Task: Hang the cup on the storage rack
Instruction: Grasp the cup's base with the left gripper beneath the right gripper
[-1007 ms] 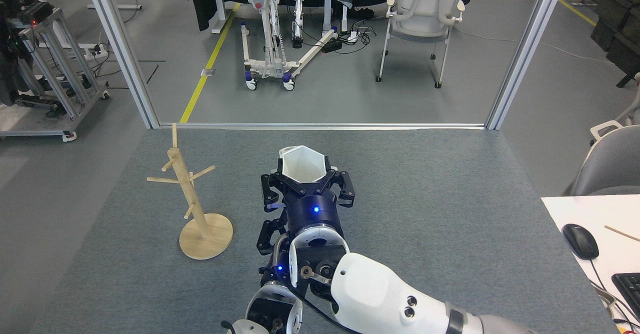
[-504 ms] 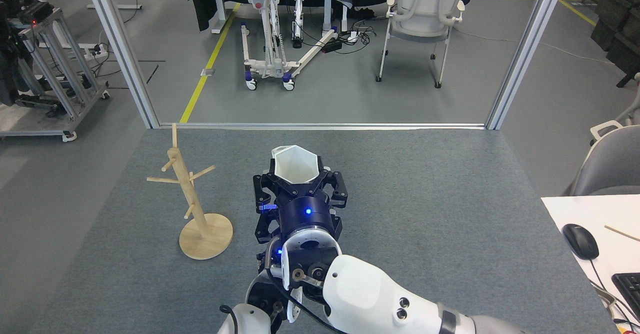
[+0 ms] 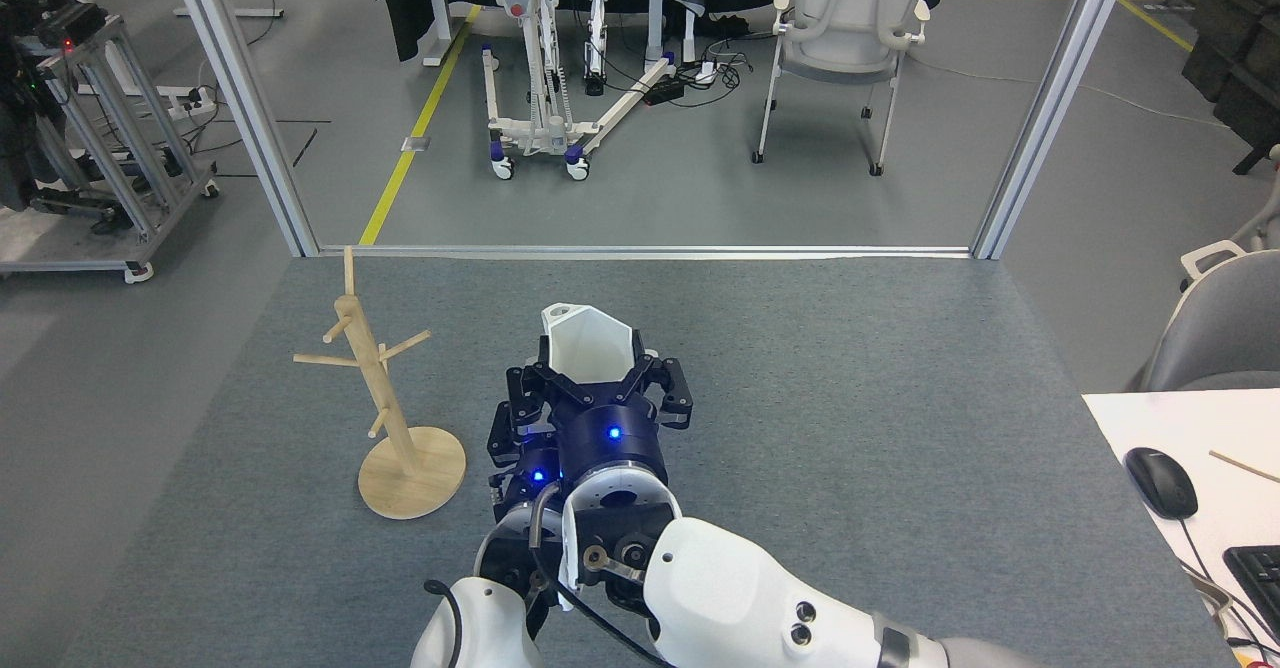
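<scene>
The white faceted cup is held mouth-up above the grey table, its small loop handle on the far left side of the rim. My right gripper is shut on the cup, one dark finger on each side of its lower body. Left of it, clearly apart, the light wooden storage rack stands upright on its round base, all its pegs bare. My left gripper sits close under and left of the right wrist, mostly hidden, so whether it is open or shut does not show.
The grey felt table ends at a metal far edge between two aluminium posts. A white desk with a black mouse is at the right. A white chair and a wheeled frame stand beyond on the floor.
My right gripper has carried the cup a little left and nearer, and the handle now shows at the rim. My left arm has shifted a little, close under the right wrist.
</scene>
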`<state>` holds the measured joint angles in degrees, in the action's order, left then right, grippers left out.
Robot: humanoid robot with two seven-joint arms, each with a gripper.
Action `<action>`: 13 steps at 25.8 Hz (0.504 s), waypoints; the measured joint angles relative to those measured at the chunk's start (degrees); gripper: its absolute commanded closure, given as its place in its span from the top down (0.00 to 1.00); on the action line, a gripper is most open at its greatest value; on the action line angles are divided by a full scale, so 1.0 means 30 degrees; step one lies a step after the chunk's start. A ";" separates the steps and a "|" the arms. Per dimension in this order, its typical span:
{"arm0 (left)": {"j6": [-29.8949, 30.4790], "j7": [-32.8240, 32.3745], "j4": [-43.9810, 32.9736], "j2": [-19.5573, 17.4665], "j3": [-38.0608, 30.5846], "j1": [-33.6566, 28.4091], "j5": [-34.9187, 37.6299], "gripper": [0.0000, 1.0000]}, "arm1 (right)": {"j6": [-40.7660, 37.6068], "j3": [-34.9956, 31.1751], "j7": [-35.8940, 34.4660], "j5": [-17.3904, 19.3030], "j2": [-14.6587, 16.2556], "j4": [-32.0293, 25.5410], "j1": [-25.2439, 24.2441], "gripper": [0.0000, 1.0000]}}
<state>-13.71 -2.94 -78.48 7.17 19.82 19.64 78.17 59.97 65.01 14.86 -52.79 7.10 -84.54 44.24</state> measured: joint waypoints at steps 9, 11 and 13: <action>0.0090 -0.0139 0.0322 -0.0103 -0.0381 0.0418 -0.0220 0.77 | -0.0348 -0.0020 -0.0505 -0.0015 0.0058 0.0246 -0.0089 0.14; 0.0090 -0.0223 0.0334 -0.0123 -0.0379 0.0373 -0.0224 0.67 | -0.0511 -0.0018 -0.0396 -0.0016 0.0062 0.0255 -0.0097 0.18; 0.0090 -0.0293 0.0335 -0.0141 -0.0379 0.0303 -0.0226 0.63 | -0.0557 -0.0020 -0.0309 -0.0015 0.0063 0.0258 -0.0150 0.25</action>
<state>-13.44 -3.82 -77.47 6.75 18.68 20.55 77.49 58.29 64.95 13.93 -52.83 7.29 -83.77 43.79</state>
